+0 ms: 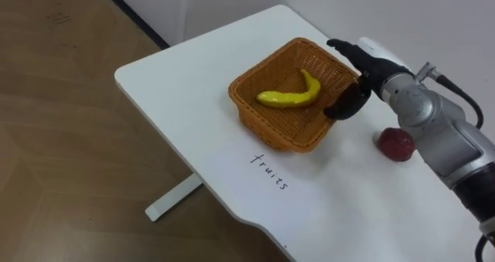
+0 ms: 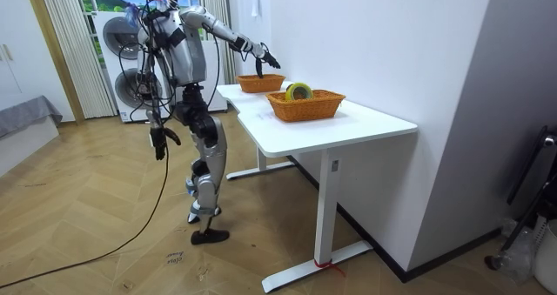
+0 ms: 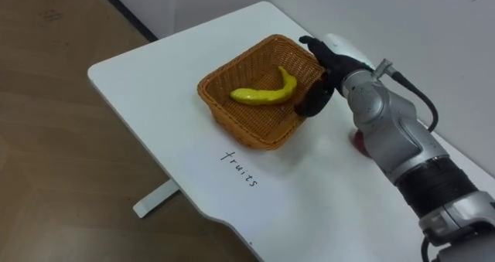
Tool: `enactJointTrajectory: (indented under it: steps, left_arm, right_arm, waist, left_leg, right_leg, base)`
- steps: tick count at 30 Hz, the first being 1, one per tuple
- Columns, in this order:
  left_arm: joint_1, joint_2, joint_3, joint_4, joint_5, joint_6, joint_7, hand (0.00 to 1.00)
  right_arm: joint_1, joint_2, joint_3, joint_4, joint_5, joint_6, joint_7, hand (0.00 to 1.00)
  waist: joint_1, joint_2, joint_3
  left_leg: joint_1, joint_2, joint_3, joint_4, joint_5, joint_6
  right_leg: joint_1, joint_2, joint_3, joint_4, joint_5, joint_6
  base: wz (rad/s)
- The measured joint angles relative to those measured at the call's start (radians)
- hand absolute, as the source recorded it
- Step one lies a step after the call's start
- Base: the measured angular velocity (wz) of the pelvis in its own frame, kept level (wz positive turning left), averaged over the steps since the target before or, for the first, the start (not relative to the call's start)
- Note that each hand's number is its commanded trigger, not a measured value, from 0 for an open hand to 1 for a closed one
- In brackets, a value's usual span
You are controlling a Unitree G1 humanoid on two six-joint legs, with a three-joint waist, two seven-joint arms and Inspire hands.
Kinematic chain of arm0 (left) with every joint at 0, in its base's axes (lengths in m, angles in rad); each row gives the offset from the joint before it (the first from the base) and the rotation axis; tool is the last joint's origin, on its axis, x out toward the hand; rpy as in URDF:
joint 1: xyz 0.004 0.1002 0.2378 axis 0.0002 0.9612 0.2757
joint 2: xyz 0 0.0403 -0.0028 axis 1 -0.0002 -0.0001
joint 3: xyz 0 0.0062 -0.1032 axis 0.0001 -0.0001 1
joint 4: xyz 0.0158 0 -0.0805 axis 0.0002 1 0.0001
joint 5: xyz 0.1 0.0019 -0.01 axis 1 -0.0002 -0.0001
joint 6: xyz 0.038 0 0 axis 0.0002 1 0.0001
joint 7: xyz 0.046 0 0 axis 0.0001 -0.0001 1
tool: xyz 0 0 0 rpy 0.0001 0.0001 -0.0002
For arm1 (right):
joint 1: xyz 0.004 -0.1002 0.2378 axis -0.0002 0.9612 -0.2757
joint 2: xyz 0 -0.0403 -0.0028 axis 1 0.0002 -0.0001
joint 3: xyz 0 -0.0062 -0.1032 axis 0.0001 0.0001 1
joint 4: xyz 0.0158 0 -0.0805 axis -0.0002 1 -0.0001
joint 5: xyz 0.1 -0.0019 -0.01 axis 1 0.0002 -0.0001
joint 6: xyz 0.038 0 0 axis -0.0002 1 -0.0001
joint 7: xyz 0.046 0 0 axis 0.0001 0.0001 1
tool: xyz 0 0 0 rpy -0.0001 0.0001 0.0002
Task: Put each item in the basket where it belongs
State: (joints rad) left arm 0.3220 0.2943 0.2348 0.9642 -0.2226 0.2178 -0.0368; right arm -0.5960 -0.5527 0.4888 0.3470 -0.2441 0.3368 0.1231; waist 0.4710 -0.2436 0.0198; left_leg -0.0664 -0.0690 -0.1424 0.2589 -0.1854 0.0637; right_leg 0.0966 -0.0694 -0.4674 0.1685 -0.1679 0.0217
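At the right-hand rim of the fruit basket [image 1: 259, 121], our right hand [image 1: 367, 73] hovers with its dark fingers stretched out and loosely spread, the thumb hanging down towards the wicker edge, and nothing held between them. Inside the basket lies a yellow banana [image 1: 290, 97], curved along the bottom. A red fruit [image 1: 396, 144] sits on the white table [image 1: 178, 84] just beside our forearm, to the right of the basket and not yet sorted. The handwritten word "fruits" [image 1: 269, 171] marks the tabletop in front of the basket.

From across the room we see ourselves standing at the table's end, right arm reaching out, while our left hand [image 2: 159, 144] hangs by the thigh (too small there for us to tell how its fingers are set). A second basket [image 2: 306, 108] nearer that camera holds a yellow-green roll of tape [image 2: 298, 91].

We judge the red fruit to be the next piece to fetch, and the risks lie close by. The thumb hangs low enough that a sideways pull could hook the rim and drag the light basket. The forearm could also nudge the round fruit and send it rolling towards the table's edge.
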Motion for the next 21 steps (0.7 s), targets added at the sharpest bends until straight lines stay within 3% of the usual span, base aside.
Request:
enactJointTrajectory:
  steps: [9, 15, 21]
  left_arm:
    - [-0.002, -0.002, 0.019, 0.007, -0.003, -0.002, 0.0, 0.0]
    - [-0.021, -0.006, 0.018, 0.05, -0.008, -0.009, 0.005, 0.0]
    - [-0.019, -0.031, 0.018, 0.075, -0.051, -0.01, 0.013, 0.0]
  right_arm:
    - [0.0, -0.001, -0.004, -0.032, 0.001, -0.005, 0.0, 0.0]
    - [0.0, -0.002, -0.005, -0.074, 0.002, -0.021, 0.0, 0.0]
    - [0.0, -0.002, -0.056, -0.099, 0.013, -0.039, 0.0, 0.0]
  waist:
    - [-0.021, -0.004, -0.0027]
    - [-0.042, 0.004, -0.0032]
    - [-0.097, 0.042, -0.0051]
  left_leg:
    - [-0.01, 0.0, 0.002, 0.002, 0.0, 0.0]
    - [-0.003, 0.0, 0.01, 0.002, 0.0, 0.001]
    - [0.01, 0.0, 0.024, 0.01, -0.003, 0.005]
  right_leg:
    - [-0.012, -0.001, 0.002, 0.001, 0.0, 0.0]
    - [-0.011, -0.001, 0.03, 0.001, 0.0, 0.0]
    - [0.0, -0.008, 0.048, 0.004, 0.0, 0.0]
  base:
    - [0.0]
    - [-0.03]
    - [-0.06]
